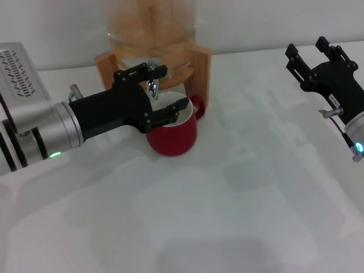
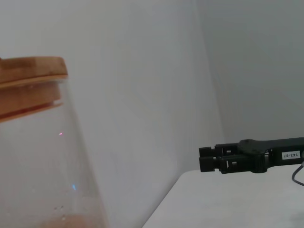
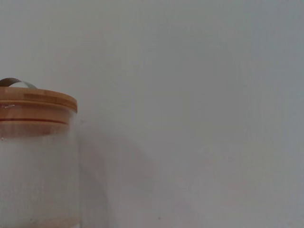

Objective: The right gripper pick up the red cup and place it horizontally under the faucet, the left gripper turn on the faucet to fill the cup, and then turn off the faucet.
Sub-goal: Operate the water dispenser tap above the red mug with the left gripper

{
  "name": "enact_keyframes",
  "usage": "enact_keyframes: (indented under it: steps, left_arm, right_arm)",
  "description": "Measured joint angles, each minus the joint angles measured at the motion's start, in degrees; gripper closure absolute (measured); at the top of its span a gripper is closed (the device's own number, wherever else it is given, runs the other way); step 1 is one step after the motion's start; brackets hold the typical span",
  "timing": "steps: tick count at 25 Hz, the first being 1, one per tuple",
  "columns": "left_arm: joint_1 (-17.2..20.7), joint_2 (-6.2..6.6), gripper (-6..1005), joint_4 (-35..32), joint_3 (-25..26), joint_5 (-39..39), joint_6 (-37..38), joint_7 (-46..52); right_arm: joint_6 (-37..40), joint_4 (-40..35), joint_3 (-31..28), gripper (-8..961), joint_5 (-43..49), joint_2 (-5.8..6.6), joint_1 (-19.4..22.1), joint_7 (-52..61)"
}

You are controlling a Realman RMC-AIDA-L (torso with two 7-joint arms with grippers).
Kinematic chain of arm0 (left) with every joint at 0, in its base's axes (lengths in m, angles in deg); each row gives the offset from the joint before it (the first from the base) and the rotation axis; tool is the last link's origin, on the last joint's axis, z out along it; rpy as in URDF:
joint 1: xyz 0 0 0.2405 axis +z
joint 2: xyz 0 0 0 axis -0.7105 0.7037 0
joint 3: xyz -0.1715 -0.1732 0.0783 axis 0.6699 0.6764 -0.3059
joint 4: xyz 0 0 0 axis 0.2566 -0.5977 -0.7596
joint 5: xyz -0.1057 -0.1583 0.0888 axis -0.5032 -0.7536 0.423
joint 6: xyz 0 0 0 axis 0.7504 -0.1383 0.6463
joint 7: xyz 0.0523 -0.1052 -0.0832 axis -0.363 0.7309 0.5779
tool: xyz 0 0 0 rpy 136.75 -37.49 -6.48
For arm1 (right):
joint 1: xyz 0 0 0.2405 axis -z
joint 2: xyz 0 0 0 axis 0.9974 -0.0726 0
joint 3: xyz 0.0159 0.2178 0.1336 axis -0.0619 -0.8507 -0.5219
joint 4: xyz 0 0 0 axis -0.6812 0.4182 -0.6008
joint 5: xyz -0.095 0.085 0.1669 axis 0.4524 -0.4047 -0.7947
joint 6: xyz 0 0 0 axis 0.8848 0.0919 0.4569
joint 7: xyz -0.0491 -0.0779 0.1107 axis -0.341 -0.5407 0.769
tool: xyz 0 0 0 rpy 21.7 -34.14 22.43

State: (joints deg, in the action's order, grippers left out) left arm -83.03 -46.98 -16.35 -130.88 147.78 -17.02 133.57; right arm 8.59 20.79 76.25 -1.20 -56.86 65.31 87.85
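The red cup (image 1: pixel 173 135) stands upright directly beneath the faucet (image 1: pixel 152 86), mouth up so the spout can fill it; its handle faces the wooden stand (image 1: pixel 202 67). The left gripper (image 1: pixel 164 91) is at the tap, jaws spread wide, upper fingers above the chrome lever and lower fingers over the cup rim, apparently bracketing the lever to work it. No firm grasp is evident. The right gripper (image 1: pixel 314 52) is parked well to the right of the cup, jaws apart, holding nothing.

right gripper (image 2: pixel 212 158) | white label | digits too small to read
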Motion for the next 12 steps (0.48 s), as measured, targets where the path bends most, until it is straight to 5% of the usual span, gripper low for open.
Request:
enact_keyframes:
  steps: [12]
  left_arm:
    - [-1.3, 0.09, 260, 0.6, 0.0, 0.0, -1.4, -1.0]
  right_arm:
    - [0.2, 0.2, -0.2, 250, 0.0, 0.00, 0.0, 0.0]
